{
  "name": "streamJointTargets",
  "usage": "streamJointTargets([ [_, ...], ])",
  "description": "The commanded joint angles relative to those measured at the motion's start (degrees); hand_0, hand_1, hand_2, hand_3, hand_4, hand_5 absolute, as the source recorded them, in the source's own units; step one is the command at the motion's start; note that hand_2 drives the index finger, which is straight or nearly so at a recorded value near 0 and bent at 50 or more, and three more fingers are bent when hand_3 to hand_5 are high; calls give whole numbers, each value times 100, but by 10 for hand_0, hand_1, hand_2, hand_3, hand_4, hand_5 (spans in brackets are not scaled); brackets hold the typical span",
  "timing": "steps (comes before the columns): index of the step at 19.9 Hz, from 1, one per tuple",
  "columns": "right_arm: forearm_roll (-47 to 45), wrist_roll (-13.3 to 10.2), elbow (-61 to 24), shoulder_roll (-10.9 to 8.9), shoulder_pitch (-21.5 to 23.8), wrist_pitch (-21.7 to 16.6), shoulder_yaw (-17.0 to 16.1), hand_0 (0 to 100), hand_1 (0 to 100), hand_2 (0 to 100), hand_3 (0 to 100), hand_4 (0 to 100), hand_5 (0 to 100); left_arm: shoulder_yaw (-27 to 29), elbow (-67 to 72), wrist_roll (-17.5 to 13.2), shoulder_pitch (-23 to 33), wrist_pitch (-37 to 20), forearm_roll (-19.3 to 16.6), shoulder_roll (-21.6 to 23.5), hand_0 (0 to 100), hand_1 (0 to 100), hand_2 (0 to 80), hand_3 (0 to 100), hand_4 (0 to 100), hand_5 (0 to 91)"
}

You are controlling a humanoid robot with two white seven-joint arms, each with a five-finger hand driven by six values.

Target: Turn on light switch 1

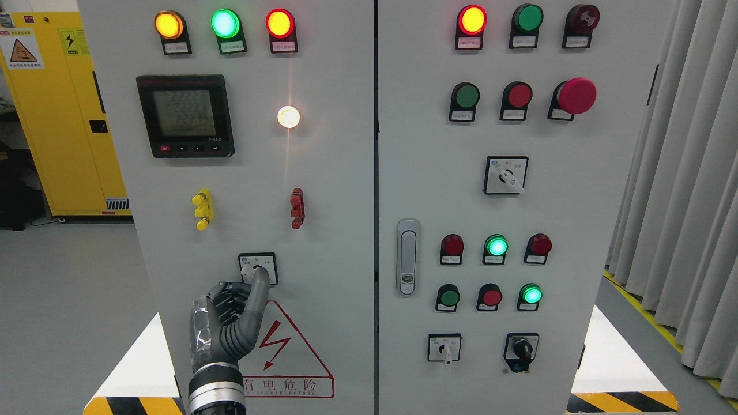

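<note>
A small rotary selector switch (258, 267) with a white knob sits low on the left cabinet door (334, 242). My left hand (253, 280) comes up from the bottom edge and is at this switch. Its thumb (258, 291) reaches up over the knob and the other fingers (228, 297) are curled just left of it, pinching the knob, which is largely hidden. A round white lamp (288, 117) above the switch glows brightly. The right arm does not show.
Yellow (203, 209) and red (297, 208) handles sit above the switch, a meter (185, 115) higher up. The right door (576, 230) carries buttons, lamps, a latch (407, 256) and more selector switches. A yellow cabinet (57, 109) stands left, curtains (686, 190) right.
</note>
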Motion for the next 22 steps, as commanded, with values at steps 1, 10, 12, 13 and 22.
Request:
streamJointTargets([
  [1,0,5,0,0,0,4,0,0,500,40,0,0,0,-4,-134,-15,533,-436,8,66,142,452,664,920,892,825],
  [10,0,5,0,0,0,4,0,0,500,40,0,0,0,136,-29,-488,2132,-2466,271,269,165,426,677,931,908,834],
  [12,0,5,0,0,0,4,0,0,500,40,0,0,0,373,111,-751,2519,-2967,358,330,168,419,667,941,916,831],
  [13,0,5,0,0,0,4,0,0,500,40,0,0,0,539,234,-910,2668,-3187,437,365,169,415,662,946,915,825],
  [22,0,5,0,0,0,4,0,0,500,40,0,0,0,1700,2034,-1851,3522,-4041,1308,620,171,376,594,911,893,752],
])
